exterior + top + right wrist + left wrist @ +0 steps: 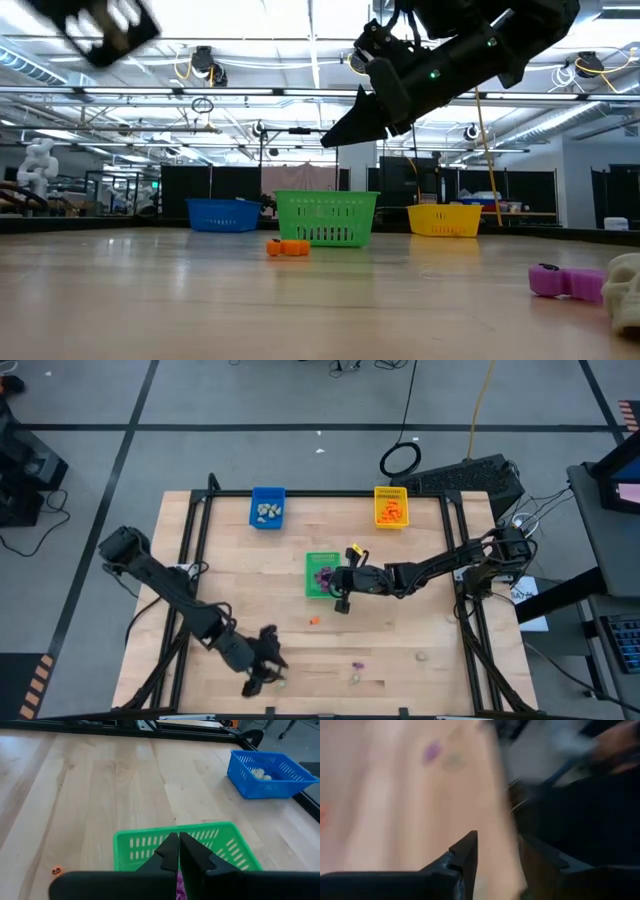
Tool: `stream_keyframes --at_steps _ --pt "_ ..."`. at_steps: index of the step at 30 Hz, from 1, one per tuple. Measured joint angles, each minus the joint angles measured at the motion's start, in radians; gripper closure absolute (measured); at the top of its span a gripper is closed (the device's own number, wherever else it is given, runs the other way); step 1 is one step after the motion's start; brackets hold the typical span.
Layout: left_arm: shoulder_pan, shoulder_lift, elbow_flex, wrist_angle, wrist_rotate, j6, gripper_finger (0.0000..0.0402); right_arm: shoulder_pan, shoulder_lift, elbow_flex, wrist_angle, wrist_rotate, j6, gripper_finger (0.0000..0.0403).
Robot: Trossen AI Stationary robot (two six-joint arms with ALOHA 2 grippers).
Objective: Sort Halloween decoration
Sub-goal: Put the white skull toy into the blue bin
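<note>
Holding: blue tray (267,507) pale bits | green tray (321,574) purple | right pincer (178,851) closed | left pincer (497,852) open

The left wrist view is smeared with blur: a purple trinket (432,751) shows only as a smudge. In the low view a pale trinket (626,288) is cut by the frame's edge

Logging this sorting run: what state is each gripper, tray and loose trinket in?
Left gripper: open, near the table's front edge.
Right gripper: shut, over the green tray.
Green tray: holds purple trinkets.
Blue tray: holds pale trinkets.
Yellow tray: holds orange trinkets.
Orange trinket: loose on the table.
Purple trinket: loose on the table.
</note>
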Motion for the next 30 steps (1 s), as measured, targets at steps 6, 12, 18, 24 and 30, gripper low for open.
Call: stream_keyframes --at_steps 6,12,18,24,30 --pt "-0.032 0.045 0.001 0.285 0.010 -0.001 0.0254 0.000 0.000 0.000 -0.015 -0.001 -0.015 0.0403" --pt "-0.074 0.073 0.001 0.114 -0.108 -0.154 0.0253 0.002 0.000 0.000 -0.046 -0.004 -0.015 0.0403" --pt "-0.089 0.166 0.124 -0.085 -0.161 -0.179 0.0253 0.005 0.000 0.000 -0.061 -0.005 -0.015 0.0403" --pt "-0.099 0.298 0.301 -0.346 -0.140 -0.178 0.0253 0.009 0.000 0.001 -0.079 -0.005 -0.020 0.0403" --pt "-0.100 0.379 0.373 -0.409 -0.084 -0.185 0.0253 0.008 0.000 0.001 -0.081 -0.005 -0.020 0.0403"
